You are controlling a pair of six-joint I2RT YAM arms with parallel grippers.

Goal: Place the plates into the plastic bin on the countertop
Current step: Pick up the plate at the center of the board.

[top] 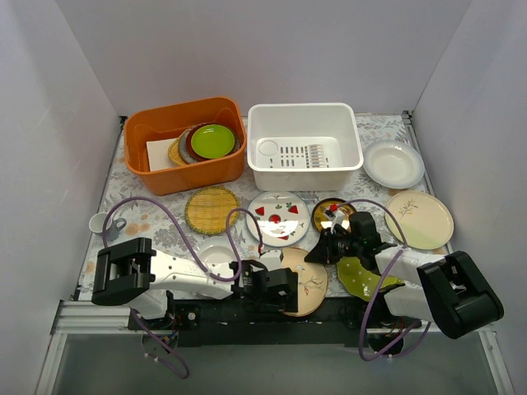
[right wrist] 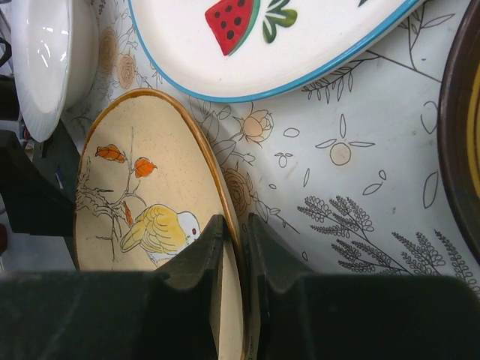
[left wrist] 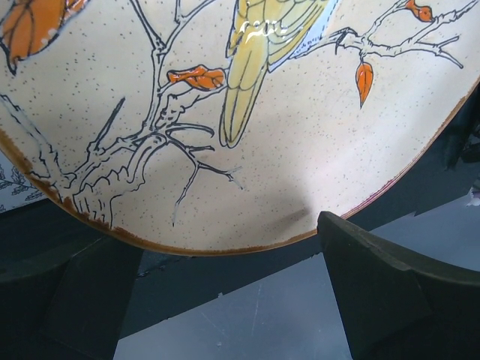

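The tan bird plate [top: 311, 280] lies at the near edge of the countertop [top: 375, 193], between both grippers. In the right wrist view my right gripper [right wrist: 234, 225] is shut on the rim of the tan plate [right wrist: 142, 187]. In the top view the right gripper [top: 323, 253] reaches in from the right. My left gripper [top: 288, 294] is open. In its wrist view the left gripper [left wrist: 232, 300] has the tan plate's [left wrist: 285, 150] rim just beyond its spread fingers. The white plastic bin [top: 303, 175] stands at the back centre.
On the counter lie a woven yellow plate [top: 212, 210], a white plate with red motifs [top: 277, 218], a dark-and-gold plate [top: 332, 214], a green dotted plate [top: 362, 278], a cream plate [top: 420, 220], a plain white plate [top: 394, 163] and a small white plate [top: 216, 251]. An orange tub [top: 185, 144] stands back left, a cup [top: 100, 222] at left.
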